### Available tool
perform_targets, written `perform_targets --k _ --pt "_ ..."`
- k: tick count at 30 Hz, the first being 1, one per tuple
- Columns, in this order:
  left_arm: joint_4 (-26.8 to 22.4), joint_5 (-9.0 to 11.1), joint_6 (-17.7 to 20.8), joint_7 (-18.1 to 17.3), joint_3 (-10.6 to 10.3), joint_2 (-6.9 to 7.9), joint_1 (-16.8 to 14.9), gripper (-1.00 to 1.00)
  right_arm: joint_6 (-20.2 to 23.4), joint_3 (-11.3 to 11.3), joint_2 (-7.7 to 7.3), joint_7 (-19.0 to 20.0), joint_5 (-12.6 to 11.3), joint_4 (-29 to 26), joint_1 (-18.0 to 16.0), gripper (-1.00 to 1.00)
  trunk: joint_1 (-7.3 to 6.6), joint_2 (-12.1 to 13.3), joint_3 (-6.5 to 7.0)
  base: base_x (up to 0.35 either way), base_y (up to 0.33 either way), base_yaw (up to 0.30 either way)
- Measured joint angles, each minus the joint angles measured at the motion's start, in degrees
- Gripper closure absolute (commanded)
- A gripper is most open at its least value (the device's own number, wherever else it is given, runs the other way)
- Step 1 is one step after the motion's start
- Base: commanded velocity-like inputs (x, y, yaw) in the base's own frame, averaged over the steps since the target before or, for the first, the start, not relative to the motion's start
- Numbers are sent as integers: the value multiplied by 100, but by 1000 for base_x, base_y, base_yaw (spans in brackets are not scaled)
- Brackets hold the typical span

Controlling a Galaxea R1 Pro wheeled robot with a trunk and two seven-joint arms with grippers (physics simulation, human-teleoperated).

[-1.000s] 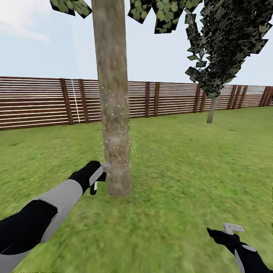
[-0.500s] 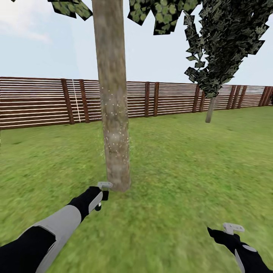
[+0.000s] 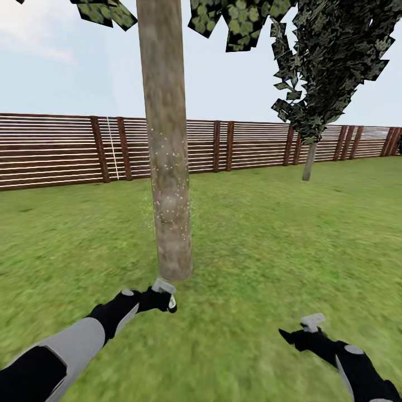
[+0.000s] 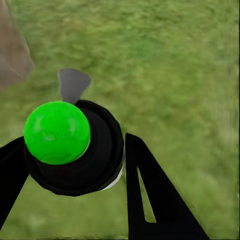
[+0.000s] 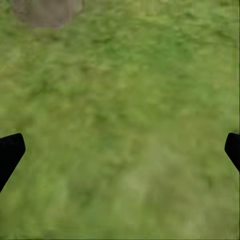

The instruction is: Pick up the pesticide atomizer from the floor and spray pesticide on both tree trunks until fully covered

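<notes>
The nearest tree's thick beige-grey trunk (image 3: pixel 167 167) rises from the grass just ahead, with pale spray specks around its middle. My left gripper (image 3: pixel 161 298) hovers low above the lawn in front of the trunk's base, shut on the pesticide atomizer (image 3: pixel 164 287), whose grey spray head points toward the trunk. In the left wrist view the black bottle (image 4: pixel 85 155) shows a round green end, clamped between black fingers (image 4: pixel 150 190), with a sliver of trunk (image 4: pixel 12 55) beyond. My right gripper (image 3: pixel 304 329) hangs open over grass at lower right, nothing between its fingers (image 5: pixel 10 152).
A brown slatted fence (image 3: pixel 56 151) runs across the back of the lawn. A second tree with dark foliage and a slim trunk (image 3: pixel 309 162) stands far right near the fence. The trunk's base (image 5: pixel 47 10) shows in the right wrist view. Green grass (image 3: pixel 268 240) spreads all around.
My left gripper has dropped with the atomizer from beside the lower trunk to just above the grass at its base and turned. The right gripper has shifted left and slightly up.
</notes>
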Motion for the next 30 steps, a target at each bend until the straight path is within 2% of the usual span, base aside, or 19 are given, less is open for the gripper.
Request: perform_targets --k 1,3,4,5,6,7,8,9,10,11,12,14,17,18,19,21,23,27,30 --pt "24 -114 -32 -193 -55 1 18 100 14 91 -1 373 2 -216 -2 -100 0 0 0 0 0 0" --pt "60 -501 -147 -572 -265 1 74 100 63 212 8 1684 4 -629 -4 -100 0 0 0 0 0 0" --pt "67 -615 -195 -657 -329 -4 93 100 186 236 18 2285 6 -708 -3 -100 0 0 0 0 0 0" --pt "71 -678 -220 -763 -364 -26 125 100 342 268 29 2675 7 -754 -9 -100 0 0 0 0 0 0" --pt "72 -704 -229 -842 -376 -52 146 100 412 338 36 2832 7 -784 -13 -100 0 0 0 0 0 0" --pt "69 -730 -234 -996 -413 -78 171 100 471 639 43 2961 7 -861 -24 -100 0 0 0 0 0 0" --pt "68 -749 -232 -1163 -539 -96 184 100 506 1002 50 3024 6 -941 -32 -100 0 0 0 0 0 0" --pt "68 -759 -224 -1295 -761 -108 190 100 524 1245 67 3046 7 -985 -35 -100 0 0 0 0 0 0" --pt "69 -767 -212 -1457 -1255 -120 194 100 606 1475 153 3063 6 -1026 -42 100 0 0 -1 0 0 0" --pt "68 -771 -129 -1560 -1735 -133 195 100 719 1596 276 3072 6 -1046 -49 100 0 0 -1 0 0 0" --pt "62 -765 94 -1623 -2090 -196 195 100 796 1672 400 3078 6 -1057 -54 100 0 0 -1 0 0 0" --pt "54 -766 333 -1658 -2258 -259 190 100 833 1713 490 3081 8 -1069 -57 100 0 0 0 0 0 0" --pt "45 -776 447 -1674 -2493 -297 189 100 848 1758 626 3089 7 -1256 -59 100 0 0 0 0 0 0" --pt "38 -775 453 -1675 -2669 -330 189 100 852 1901 648 3090 7 -1339 -59 100 0 0 0 0 0 0" --pt "33 -770 456 -1677 -2906 -382 189 100 856 2266 659 3090 6 -1406 -58 100 0 0 0 0 0 0" --pt "23 -758 458 -1696 -3052 -482 189 100 858 2564 669 3091 7 -1471 -59 100 0 0 0 0 0 0" --pt "11 -765 452 -1714 -3157 -603 189 100 866 2690 673 3091 8 -1553 -59 100 0 0 0 0 0 0" --pt "-15 -773 437 -1713 -3381 -803 189 100 868 2724 673 3093 8 -1713 -59 100 0 0 0 0 0 0" --pt "-231 -771 417 -1714 -3417 -837 188 100 868 2725 673 3091 8 -1729 -59 100 0 0 0 0 0 0"
